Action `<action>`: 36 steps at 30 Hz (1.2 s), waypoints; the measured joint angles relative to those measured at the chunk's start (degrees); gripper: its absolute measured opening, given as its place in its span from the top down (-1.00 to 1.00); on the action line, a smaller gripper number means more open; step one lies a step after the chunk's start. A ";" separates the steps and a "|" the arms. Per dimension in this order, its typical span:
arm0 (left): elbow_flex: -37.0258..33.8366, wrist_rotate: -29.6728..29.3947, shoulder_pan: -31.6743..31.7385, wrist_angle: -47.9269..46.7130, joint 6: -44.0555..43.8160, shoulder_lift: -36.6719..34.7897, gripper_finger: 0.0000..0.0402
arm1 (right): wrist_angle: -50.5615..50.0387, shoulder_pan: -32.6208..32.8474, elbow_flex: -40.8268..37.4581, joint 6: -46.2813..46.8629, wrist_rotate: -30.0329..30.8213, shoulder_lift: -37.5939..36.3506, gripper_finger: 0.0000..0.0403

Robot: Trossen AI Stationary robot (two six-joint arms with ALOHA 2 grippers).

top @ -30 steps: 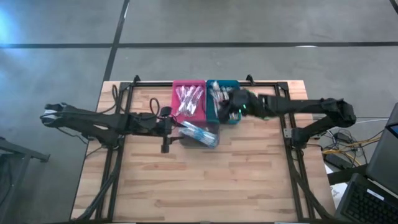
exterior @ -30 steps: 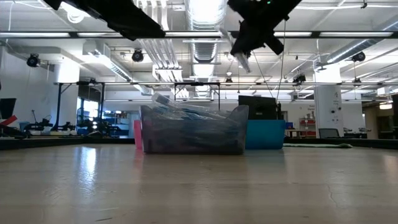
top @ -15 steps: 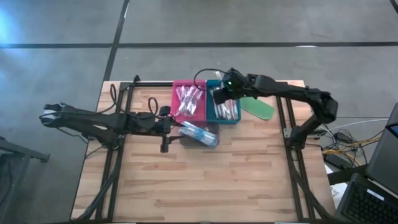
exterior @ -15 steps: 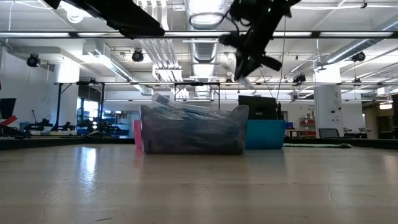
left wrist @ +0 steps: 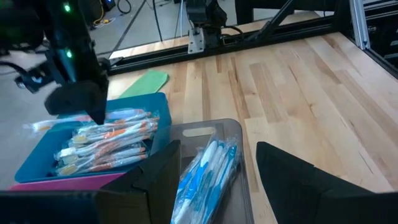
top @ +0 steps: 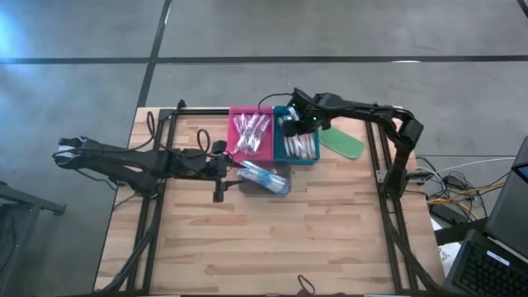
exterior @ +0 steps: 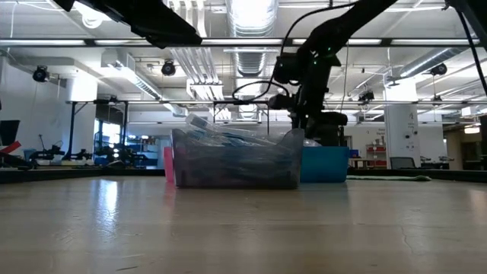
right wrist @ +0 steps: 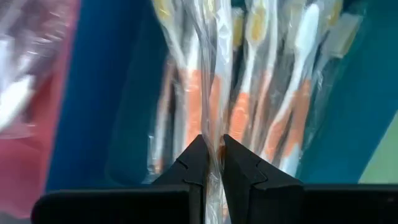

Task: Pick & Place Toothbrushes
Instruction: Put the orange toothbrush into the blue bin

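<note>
No readable brands, labels or writing in any view.

Wooden butcher-block table (top: 272, 239), pale planks, black metal frame rails along its edges. Three rectangular plastic trays are clustered at the far centre: pink tray (top: 250, 134), blue tray (top: 299, 140) touching it on the right, and a clear grey-tinted tray (top: 266, 176) just in front of them, translucent with a moulded handle cut-out. A flat green oblong piece (top: 341, 142) lies on the wood just right of the blue tray, with rounded ends and a matte surface.

Toothbrushes are slim sticks in clear crinkly wrappers. The orange-accent toothbrushes (left wrist: 106, 144) are piled in the blue tray, the blue-accent toothbrushes (left wrist: 208, 171) in the clear tray, and the pink-accent toothbrushes (top: 250, 132) in the pink tray.

Right gripper (top: 290, 124) is over the far end of the blue tray, low above the pile. Its fingers are pressed nearly together, pinching one wrapped toothbrush (right wrist: 213, 124) by its clear film, with the orange-handled brushes directly beyond it. A green indicator light shows on the wrist.

Left gripper (top: 219, 191) is at the left edge of the clear tray, fingers half open with nothing between them. The arm is held high above the table's left side.
</note>
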 joint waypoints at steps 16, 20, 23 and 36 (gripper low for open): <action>0.00 0.01 -0.02 0.02 0.00 0.00 -0.06 | -0.21 -0.53 -1.54 0.18 0.37 4.00 0.88; 0.00 0.03 0.00 0.04 0.00 0.00 -0.06 | -0.12 -0.72 -1.58 0.13 0.37 6.34 0.88; 0.00 0.03 0.00 0.02 0.01 0.00 -0.06 | -0.39 -1.14 -1.58 -0.04 0.18 7.64 0.88; 0.00 0.05 -0.01 0.02 0.02 0.00 -0.06 | -0.80 -1.49 -1.52 -3.98 0.39 3.38 0.49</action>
